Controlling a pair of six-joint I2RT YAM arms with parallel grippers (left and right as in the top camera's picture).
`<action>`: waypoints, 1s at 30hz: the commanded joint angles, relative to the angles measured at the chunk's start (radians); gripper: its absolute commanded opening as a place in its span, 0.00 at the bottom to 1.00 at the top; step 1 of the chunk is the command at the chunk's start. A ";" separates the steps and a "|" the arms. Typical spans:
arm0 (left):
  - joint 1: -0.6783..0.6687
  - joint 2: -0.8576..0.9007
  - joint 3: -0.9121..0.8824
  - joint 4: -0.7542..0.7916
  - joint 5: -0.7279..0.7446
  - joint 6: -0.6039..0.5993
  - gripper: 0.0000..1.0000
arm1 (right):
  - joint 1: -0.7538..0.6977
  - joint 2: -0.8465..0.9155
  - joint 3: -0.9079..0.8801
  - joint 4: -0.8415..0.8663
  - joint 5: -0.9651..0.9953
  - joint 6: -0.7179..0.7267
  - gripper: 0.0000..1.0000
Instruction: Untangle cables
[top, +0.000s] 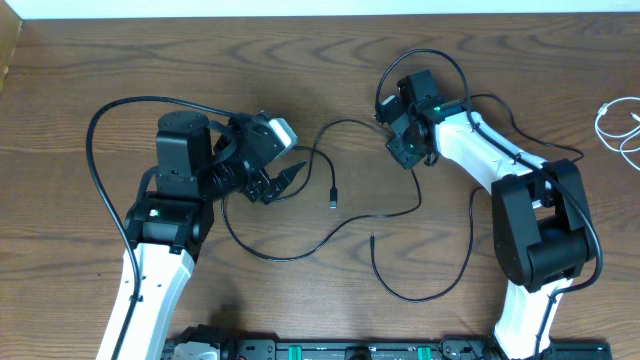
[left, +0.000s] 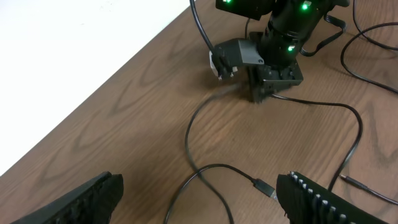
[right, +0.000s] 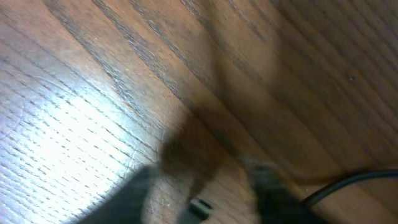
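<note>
On the brown wood-grain table (top: 80, 60), thin black cables lie in loose curves between the two arms. The left pincer (top: 285, 180) is high over the table with its jaws wide apart, holding nothing. A thin black cable with a small flat plug (left: 266, 188) lies on the wood between its fingers (left: 93, 196), the plug nearer the right-hand one in the wrist view.

A long black cable (top: 300, 255) sweeps in a wide arc from beside the left arm across the middle of the table and rises to the right pincer (top: 405, 152). This pincer points down, its tips at the table surface, and the cable reaches them. The right wrist view is blurred, so I cannot tell whether its jaws are closed on the cable.

A third black cable (top: 400, 290) curves like a hook in front of the right arm. A coiled white cable (top: 615, 125) lies at the table's far right edge, well apart from the others.
</note>
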 joint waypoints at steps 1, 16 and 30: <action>0.000 0.002 0.013 -0.005 -0.002 -0.005 0.84 | 0.000 0.012 -0.004 -0.001 0.063 0.027 0.01; 0.000 0.002 0.013 -0.049 -0.002 -0.005 0.85 | -0.080 -0.278 0.000 -0.017 0.394 0.344 0.01; -0.001 0.002 0.013 -0.049 -0.001 -0.005 0.85 | -0.259 -0.523 0.000 -0.066 0.308 0.344 0.01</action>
